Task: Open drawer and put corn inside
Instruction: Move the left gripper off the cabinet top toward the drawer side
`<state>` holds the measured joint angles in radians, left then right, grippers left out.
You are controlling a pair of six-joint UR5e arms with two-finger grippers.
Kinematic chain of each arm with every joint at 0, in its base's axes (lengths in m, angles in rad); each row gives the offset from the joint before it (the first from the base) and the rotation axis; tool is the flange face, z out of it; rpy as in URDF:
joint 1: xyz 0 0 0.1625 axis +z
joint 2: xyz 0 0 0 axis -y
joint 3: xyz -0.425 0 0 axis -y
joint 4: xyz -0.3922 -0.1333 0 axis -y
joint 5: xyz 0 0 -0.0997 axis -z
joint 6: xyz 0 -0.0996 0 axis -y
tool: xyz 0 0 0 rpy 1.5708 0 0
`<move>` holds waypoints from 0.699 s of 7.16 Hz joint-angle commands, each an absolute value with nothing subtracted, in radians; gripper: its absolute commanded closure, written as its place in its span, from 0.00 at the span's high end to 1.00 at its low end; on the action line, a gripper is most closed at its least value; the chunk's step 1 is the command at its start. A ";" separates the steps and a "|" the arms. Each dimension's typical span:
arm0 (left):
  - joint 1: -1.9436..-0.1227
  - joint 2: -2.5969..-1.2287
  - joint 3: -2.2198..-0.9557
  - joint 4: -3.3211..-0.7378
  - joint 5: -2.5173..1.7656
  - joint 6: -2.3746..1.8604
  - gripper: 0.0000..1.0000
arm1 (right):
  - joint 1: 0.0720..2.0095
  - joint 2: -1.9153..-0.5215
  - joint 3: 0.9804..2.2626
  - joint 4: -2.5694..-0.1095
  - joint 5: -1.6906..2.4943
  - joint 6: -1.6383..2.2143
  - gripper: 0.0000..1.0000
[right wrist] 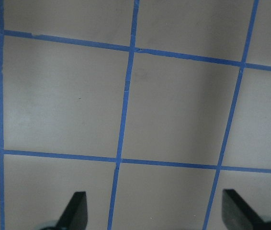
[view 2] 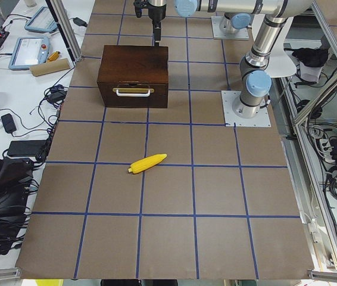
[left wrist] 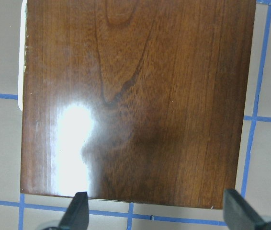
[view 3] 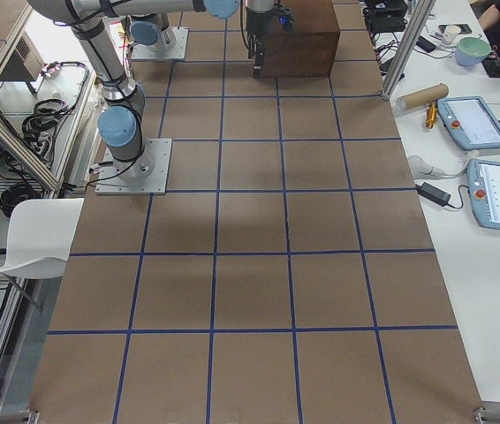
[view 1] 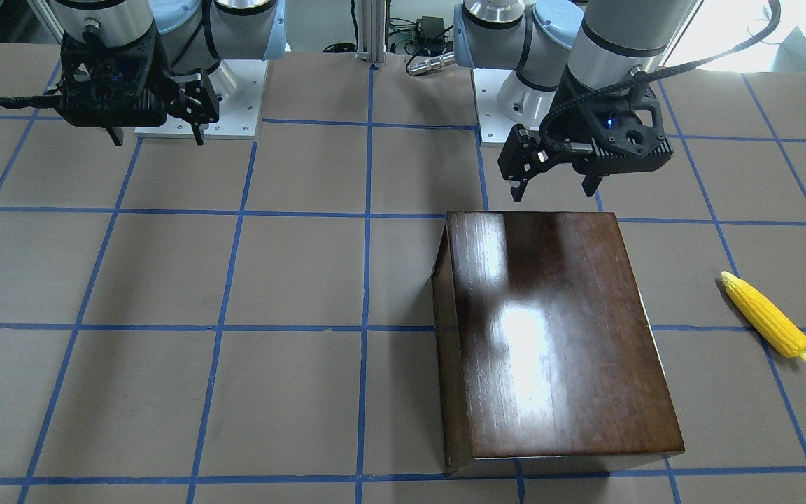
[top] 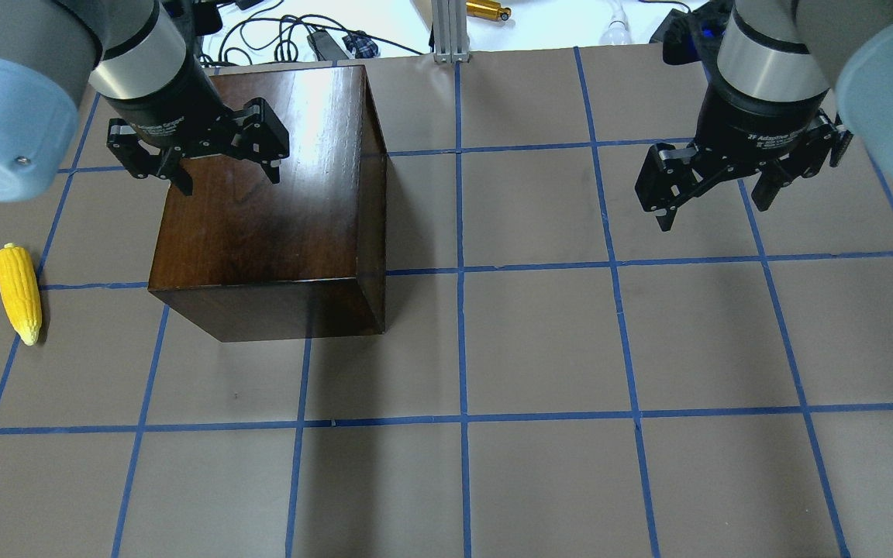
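My silver tube arms point(top: 135, 48) have pale blue plastic joint caps point(top: 5, 101) and white square metal base plates point(view 1: 238, 98) with screws. Far from its plate, my black two-finger left gripper point(top: 228, 180) bears white lettering and a braided black cable point(view 1: 644, 75).

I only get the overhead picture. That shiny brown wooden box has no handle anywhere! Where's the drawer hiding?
Observer: In the exterior left view, the drawer is on the box side that faces the bumpy yellow plastic corn cob. It has a pale metal handle.
Operator: Is it open yet?
Observer: No. Its dark front sits flush with the glossy dark wooden box.
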<state>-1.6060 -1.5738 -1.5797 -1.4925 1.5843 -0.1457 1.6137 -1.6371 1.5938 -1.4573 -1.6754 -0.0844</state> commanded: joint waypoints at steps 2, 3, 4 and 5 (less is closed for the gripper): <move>-1.606 -1.574 -1.577 -1.497 1.577 -0.126 1.00 | 1.614 -1.637 1.594 -1.457 -1.675 -0.084 1.00; -1.605 -1.574 -1.578 -1.499 1.578 -0.123 1.00 | 1.614 -1.638 1.594 -1.457 -1.675 -0.084 1.00; -1.606 -1.572 -1.578 -1.500 1.580 -0.120 1.00 | 1.614 -1.638 1.594 -1.457 -1.675 -0.084 1.00; -1.603 -1.574 -1.574 -1.500 1.578 -0.120 1.00 | 1.614 -1.638 1.594 -1.457 -1.675 -0.084 1.00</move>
<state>-1.6048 -1.5733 -1.5770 -1.4994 1.5790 -0.1216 1.6137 -1.6381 1.5938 -1.4573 -1.6751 -0.0844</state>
